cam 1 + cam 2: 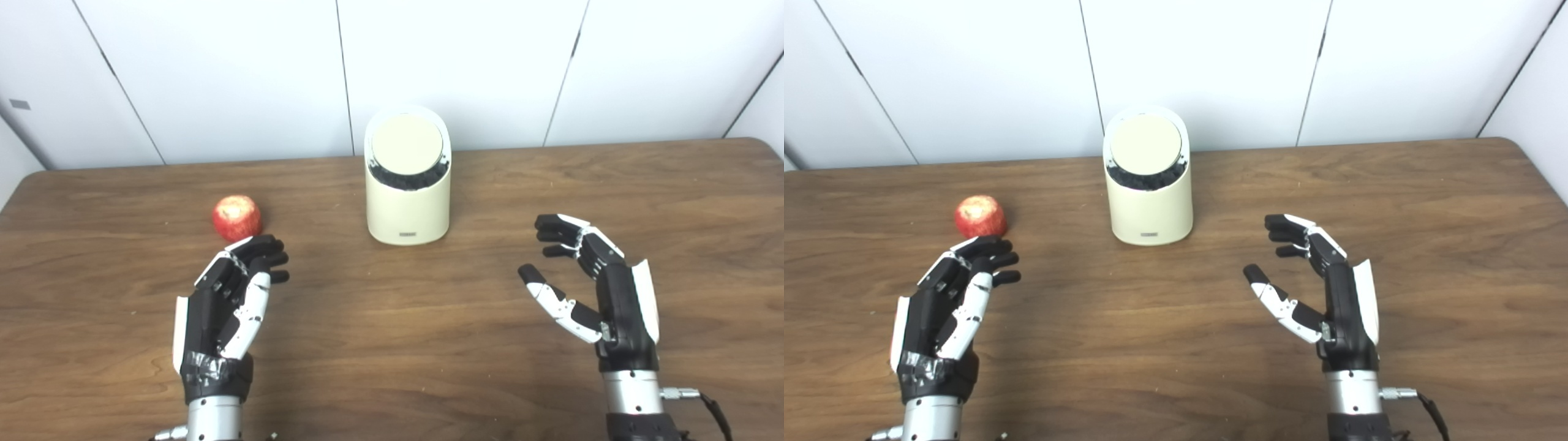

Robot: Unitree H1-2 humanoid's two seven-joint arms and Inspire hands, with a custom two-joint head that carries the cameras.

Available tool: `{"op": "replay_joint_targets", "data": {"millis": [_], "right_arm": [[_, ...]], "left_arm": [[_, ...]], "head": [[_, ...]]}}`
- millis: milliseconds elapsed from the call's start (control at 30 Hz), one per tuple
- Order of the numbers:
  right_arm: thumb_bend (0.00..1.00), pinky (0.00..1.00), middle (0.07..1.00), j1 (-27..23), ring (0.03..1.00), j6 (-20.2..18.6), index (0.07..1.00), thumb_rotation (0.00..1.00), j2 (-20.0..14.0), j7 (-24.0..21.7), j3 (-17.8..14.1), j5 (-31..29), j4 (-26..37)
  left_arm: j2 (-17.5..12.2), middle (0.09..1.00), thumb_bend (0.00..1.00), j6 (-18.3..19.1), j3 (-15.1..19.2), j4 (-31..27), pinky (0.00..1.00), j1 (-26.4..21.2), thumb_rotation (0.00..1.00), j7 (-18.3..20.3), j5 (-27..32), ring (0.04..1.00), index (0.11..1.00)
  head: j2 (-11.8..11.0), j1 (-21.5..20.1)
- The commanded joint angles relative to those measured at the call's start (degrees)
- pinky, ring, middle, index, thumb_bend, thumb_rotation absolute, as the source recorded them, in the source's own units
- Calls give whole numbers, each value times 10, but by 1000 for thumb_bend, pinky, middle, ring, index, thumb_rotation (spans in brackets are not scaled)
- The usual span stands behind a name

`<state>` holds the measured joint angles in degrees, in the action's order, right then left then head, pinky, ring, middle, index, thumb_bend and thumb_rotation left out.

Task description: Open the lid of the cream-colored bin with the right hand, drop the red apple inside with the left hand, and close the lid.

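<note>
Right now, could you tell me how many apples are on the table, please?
1. The apple lies on the table, left of the bin and just beyond the left hand. None shows elsewhere; the bin's inside is hidden.

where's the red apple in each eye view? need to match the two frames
Left eye view: red apple left of centre, just beyond the left hand.
Right eye view: farther left, again just past that hand.
Shared landmark: the cream-colored bin, right of the apple in both views.
</note>
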<state>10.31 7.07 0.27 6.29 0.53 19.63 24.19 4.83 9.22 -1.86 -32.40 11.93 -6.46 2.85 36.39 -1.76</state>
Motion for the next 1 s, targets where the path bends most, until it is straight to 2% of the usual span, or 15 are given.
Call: {"op": "replay_joint_targets", "data": {"millis": [0,567,833,967], "right_arm": [[268,606,709,45,692,11,687,228,2,0,3,0,17],[269,604,708,43,690,9,683,230,2,1,1,-1,13],[266,603,710,37,691,25,685,208,0,3,2,-12,9],[285,591,701,28,682,49,678,279,-6,10,5,25,23]], "left_arm": [[7,681,244,-19,1,-13,621,27,279,2,1,675,651],[10,681,244,-19,-1,-8,620,25,295,1,-3,677,651],[12,680,249,-32,-5,6,619,21,300,0,-7,677,650],[10,682,240,-36,-4,11,626,20,301,0,-8,678,652]], "head": [[1,-1],[-2,-1],[-3,4],[-3,5]]}}
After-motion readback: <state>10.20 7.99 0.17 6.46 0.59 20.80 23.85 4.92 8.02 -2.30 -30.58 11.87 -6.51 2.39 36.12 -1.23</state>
